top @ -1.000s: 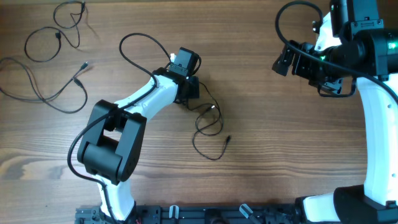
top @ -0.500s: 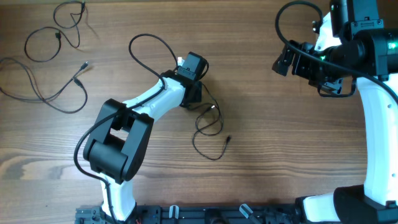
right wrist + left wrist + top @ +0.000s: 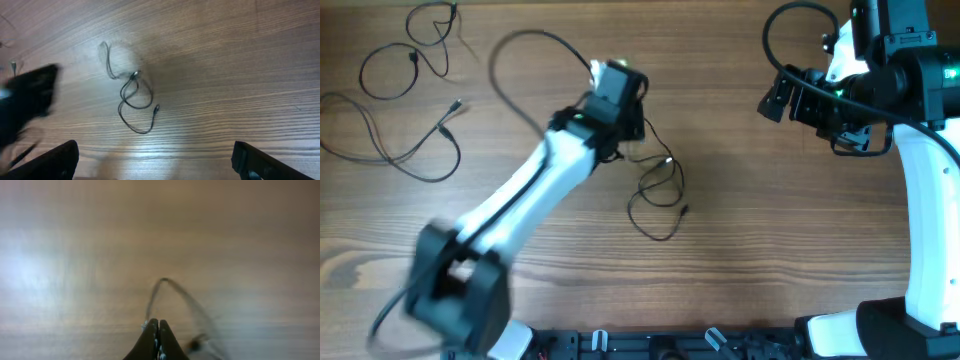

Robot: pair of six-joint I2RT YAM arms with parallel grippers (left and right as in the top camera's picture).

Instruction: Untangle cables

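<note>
Three thin black cables lie on the wooden table. One cable point(image 3: 655, 200) loops at the centre; it shows too in the right wrist view as cable point(image 3: 134, 100). My left gripper point(image 3: 632, 132) sits at its upper end, and the left wrist view shows the gripper point(image 3: 158, 326) shut above the thin cable point(image 3: 172, 286), which arcs beyond the tips. Two more cables, one point(image 3: 420, 45) and the other point(image 3: 395, 150), lie spread at the far left. My right gripper point(image 3: 782, 98) hovers open at the right, with nothing between its fingertips point(image 3: 252, 160).
The left arm point(image 3: 520, 200) is blurred with motion across the table's left half. Its thicker black arm cable point(image 3: 520, 45) arcs above it. The right arm's base point(image 3: 920, 300) stands at the right edge. A black rail point(image 3: 650, 345) runs along the front edge.
My left gripper has shut and risen above the centre cable's upper end. The left arm has swung, its elbow dropping toward the front left, and the cable's loop has shifted slightly. The right arm is unchanged.
</note>
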